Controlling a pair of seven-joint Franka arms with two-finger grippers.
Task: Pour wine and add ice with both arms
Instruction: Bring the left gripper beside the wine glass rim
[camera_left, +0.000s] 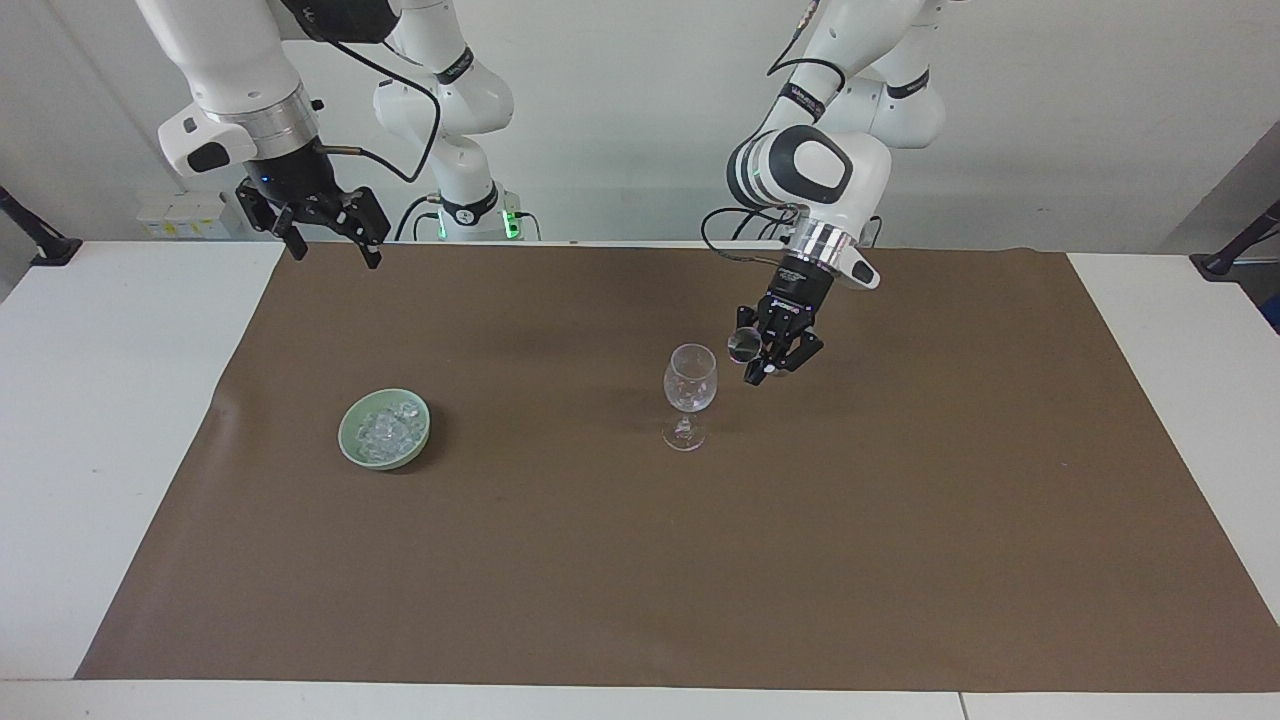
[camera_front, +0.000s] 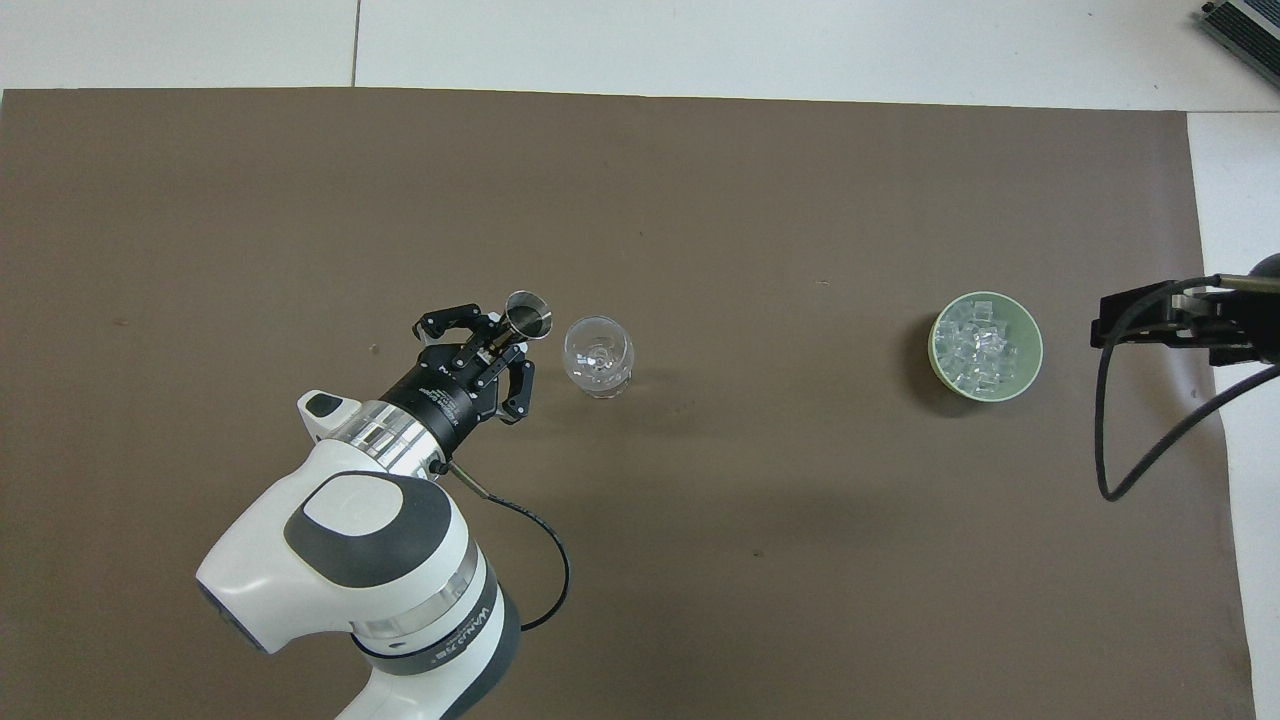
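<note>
A clear stemmed wine glass (camera_left: 690, 385) (camera_front: 598, 355) stands upright mid-mat. My left gripper (camera_left: 768, 362) (camera_front: 497, 338) hangs just beside its bowl, toward the left arm's end, shut on a small metal measuring cup (camera_left: 743, 346) (camera_front: 527, 313). The cup is tipped with its mouth toward the glass rim. No wine shows in cup or glass. Ice (camera_left: 387, 427) (camera_front: 978, 345) fills a pale green bowl (camera_left: 349, 442) (camera_front: 1033, 350) toward the right arm's end. My right gripper (camera_left: 335, 252) (camera_front: 1150, 325) waits open and empty, raised over the mat's edge at that end.
A brown mat (camera_left: 600, 560) (camera_front: 760, 200) covers most of the white table (camera_left: 110, 420). A black cable (camera_front: 1120, 440) loops down from the right wrist beside the bowl. Black clamps (camera_left: 35, 240) sit at the table's corners nearest the robots.
</note>
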